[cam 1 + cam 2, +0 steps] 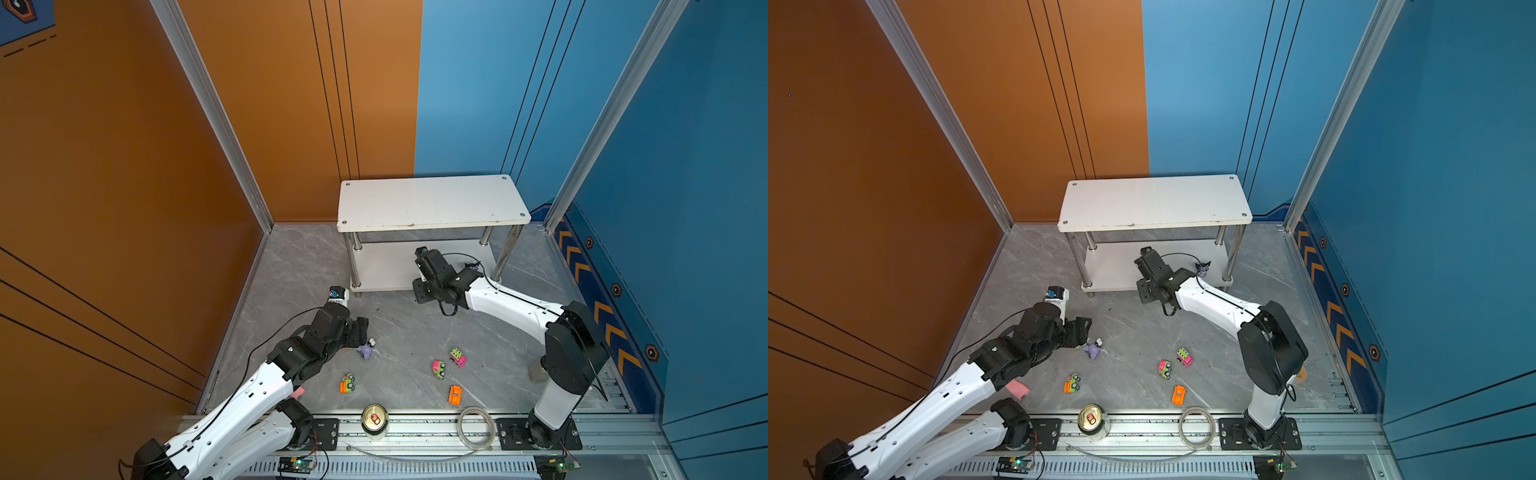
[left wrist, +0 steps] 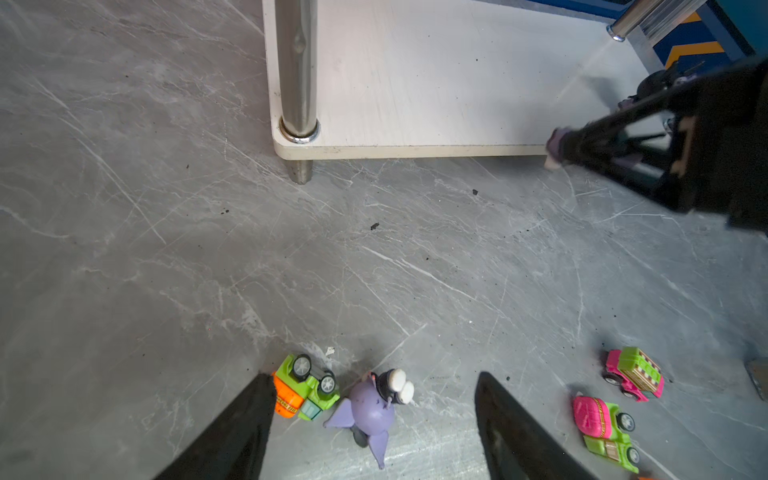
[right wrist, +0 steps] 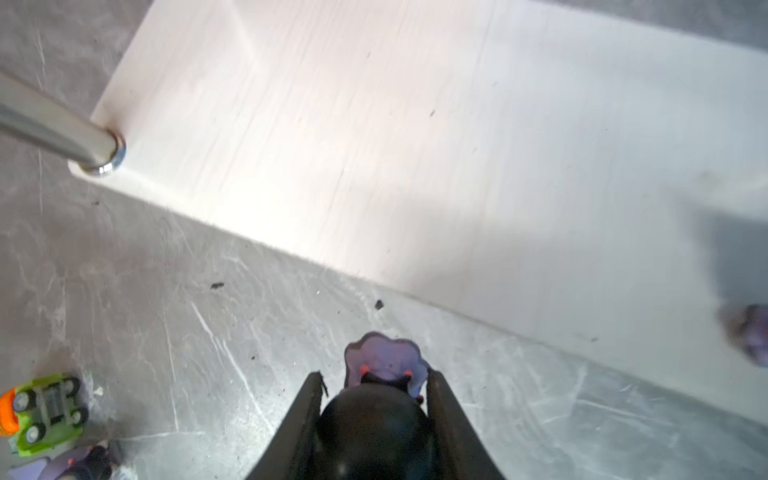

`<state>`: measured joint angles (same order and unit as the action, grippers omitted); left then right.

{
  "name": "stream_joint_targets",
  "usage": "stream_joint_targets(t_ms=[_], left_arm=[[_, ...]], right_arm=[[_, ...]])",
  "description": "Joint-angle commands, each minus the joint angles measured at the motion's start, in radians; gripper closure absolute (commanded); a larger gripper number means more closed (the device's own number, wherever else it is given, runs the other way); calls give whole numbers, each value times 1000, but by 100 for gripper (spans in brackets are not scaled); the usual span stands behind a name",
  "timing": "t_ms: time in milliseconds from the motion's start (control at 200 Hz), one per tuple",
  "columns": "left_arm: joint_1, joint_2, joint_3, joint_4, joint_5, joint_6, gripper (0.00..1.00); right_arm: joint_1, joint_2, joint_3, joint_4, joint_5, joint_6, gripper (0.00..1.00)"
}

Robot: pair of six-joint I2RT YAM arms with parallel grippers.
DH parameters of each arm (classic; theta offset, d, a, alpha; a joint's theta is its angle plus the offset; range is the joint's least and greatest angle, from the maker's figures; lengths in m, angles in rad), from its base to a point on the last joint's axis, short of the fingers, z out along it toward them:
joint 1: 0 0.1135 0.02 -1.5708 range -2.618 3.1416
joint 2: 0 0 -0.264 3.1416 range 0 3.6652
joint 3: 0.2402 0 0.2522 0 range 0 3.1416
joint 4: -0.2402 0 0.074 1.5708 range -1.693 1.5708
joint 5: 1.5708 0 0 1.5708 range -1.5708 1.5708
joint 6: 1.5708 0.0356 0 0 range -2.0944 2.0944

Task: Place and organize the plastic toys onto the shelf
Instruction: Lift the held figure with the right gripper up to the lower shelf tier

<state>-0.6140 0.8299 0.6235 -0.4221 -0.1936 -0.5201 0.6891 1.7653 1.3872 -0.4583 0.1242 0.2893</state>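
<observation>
Figurine (image 1: 1203, 269) on lower tier of shelf (image 1: 1154, 203), close to one end.

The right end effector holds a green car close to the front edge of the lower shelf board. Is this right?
Not quite: the right end effector holds a figurine, not a car; the right wrist view shows it. It is close to the front edge of the lower shelf board.

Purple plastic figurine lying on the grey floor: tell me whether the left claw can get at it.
Probably yes. The open left claw hangs just above the purple plastic figurine, nothing between them; the overturned green-and-orange toy car close beside it might get nudged.
</observation>
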Motion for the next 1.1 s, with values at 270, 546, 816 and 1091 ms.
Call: stream_joint_targets(t_ms=[270,546,816,1091], left_arm=[[17,15,-8,2,33,-3,22],[19,27,-7,8,39,-8,22],[20,53,0,18,42,-8,22],[20,87,13,32,62,-11,22]], right_arm=[[-96,195,316,-413,-82,-144,84],[-145,280,403,-448,-135,-141,84],[-158,234,351,-378,-132,-130,85],[-172,192,302,-332,-158,-107,85]])
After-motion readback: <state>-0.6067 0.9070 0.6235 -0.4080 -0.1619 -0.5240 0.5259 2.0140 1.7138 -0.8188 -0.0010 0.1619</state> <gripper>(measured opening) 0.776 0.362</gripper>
